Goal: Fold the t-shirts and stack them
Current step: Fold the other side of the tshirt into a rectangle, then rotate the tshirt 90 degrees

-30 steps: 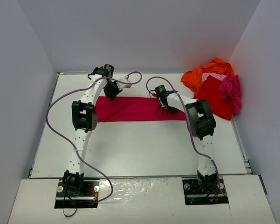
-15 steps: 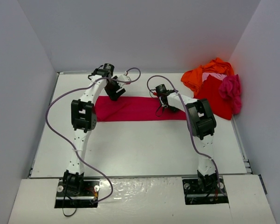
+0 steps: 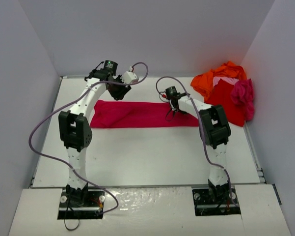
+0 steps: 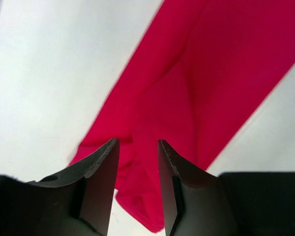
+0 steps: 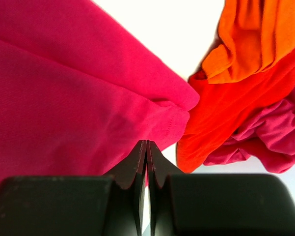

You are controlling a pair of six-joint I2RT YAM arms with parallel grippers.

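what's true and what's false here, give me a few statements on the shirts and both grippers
1. The crimson shirt lies in a long band across the table. True.
2. The right gripper is wide open. False: its jaws are shut, at the crimson shirt's hem.
3. The left gripper holds an orange shirt. False: it is partly open and empty, above the crimson shirt.
4. The other shirts sit heaped in the table's far right corner. True.

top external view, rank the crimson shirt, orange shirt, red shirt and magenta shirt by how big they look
1. crimson shirt
2. red shirt and orange shirt: alike, piled and overlapping, so unranked
3. magenta shirt
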